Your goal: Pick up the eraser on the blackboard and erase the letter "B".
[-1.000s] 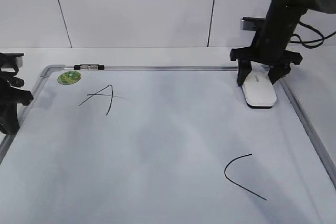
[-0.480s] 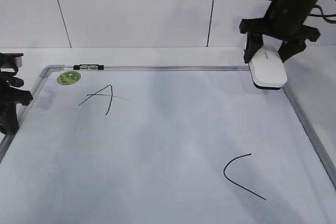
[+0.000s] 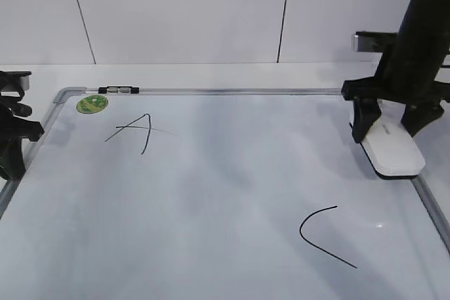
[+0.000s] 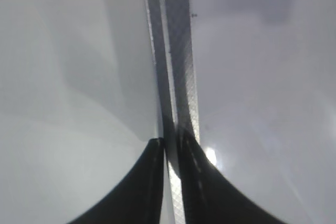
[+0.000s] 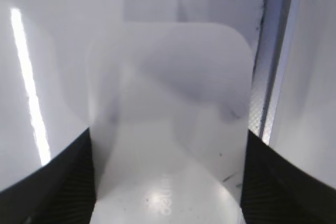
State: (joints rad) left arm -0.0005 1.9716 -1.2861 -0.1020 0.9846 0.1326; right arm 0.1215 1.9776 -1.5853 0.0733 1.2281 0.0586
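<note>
Right now the right gripper (image 3: 392, 133) has its two black fingers squeezed on the sides of the eraser (image 3: 394, 151). The white block sits low by the right edge of the whiteboard (image 3: 211, 91), just beside the grey frame. I cannot tell if its dark bottom is touching the board or hanging a tiny bit above it.

I can see a slanted "A" (image 3: 138, 130) up on the left and a curved "C" (image 3: 323, 235) down on the right, near the eraser. I cannot find the letter "B" anywhere on the board, so I think it may be wiped off already, or I just can't see it.

To do this step well, the arm should keep the eraser flat, press softly, and stay away from the "C" so it does not smudge it.

The left gripper (image 3: 13, 135) waits at the left edge of the board. Its fingers (image 4: 157, 182) look pressed close together, holding the frame between them. A round green sticker (image 3: 93, 103) and a small marker (image 3: 119, 90) sit at the top left.
</note>
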